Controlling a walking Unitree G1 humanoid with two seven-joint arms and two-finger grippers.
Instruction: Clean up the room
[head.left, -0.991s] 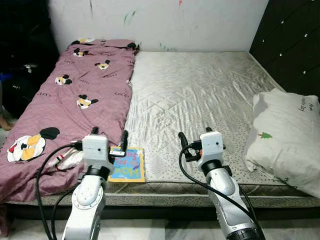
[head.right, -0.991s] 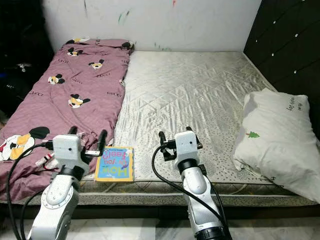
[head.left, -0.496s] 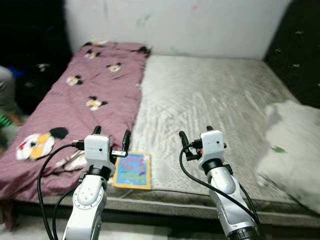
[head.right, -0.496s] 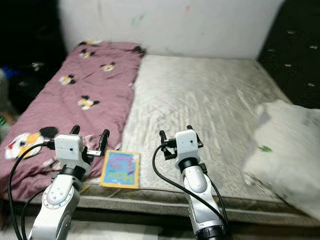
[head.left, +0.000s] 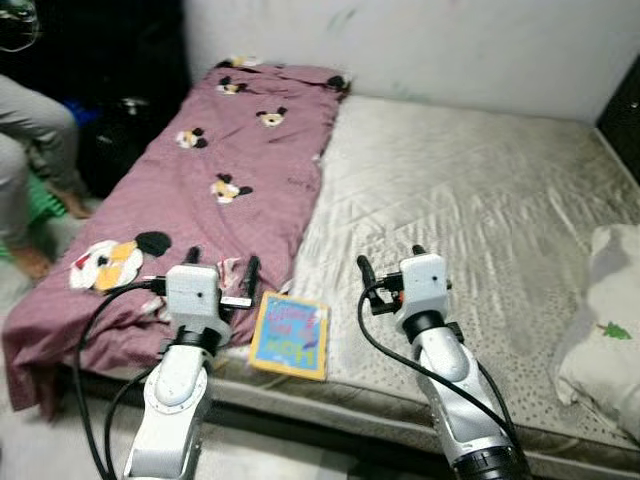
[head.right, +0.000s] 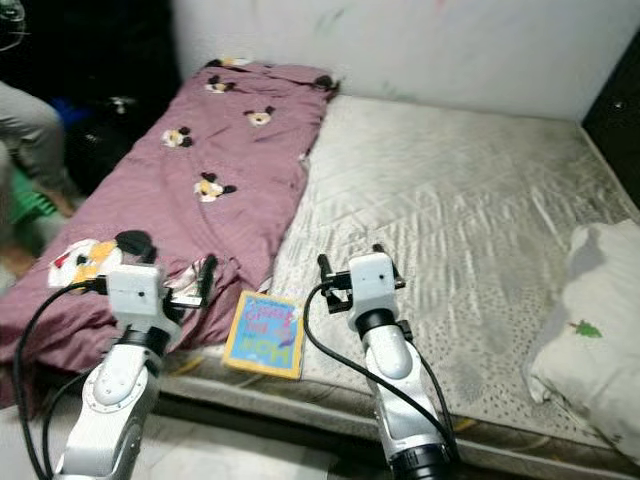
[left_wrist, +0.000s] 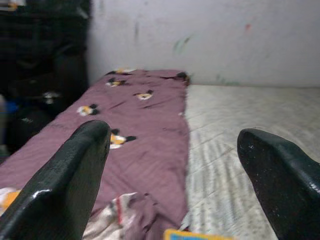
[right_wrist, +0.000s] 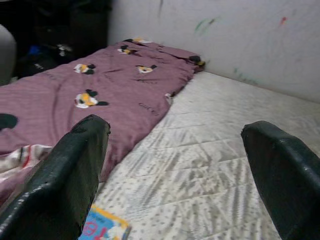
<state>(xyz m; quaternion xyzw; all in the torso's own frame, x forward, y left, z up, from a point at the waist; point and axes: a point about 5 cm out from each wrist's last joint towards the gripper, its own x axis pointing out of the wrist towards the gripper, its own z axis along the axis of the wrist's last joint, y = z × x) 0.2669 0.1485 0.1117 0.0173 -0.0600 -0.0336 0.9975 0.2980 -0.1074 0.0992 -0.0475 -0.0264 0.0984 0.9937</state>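
Mauve blanket (head.left: 215, 190) and a seated person's leg (head.left: 30, 120) now show further into frame, so the camera has swung left; the book (head.left: 289, 335) lies at the mattress (head.left: 480, 230) edge between left gripper (head.left: 222, 272) and right gripper (head.left: 388, 270), both spread wide and empty, likely next to be collected.

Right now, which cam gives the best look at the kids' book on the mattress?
Left eye view: the whole cover of the book shows, lying flat at the mattress's near edge beside the blanket. Right eye view shows it equally whole. Left wrist catches its top edge; right wrist one corner.
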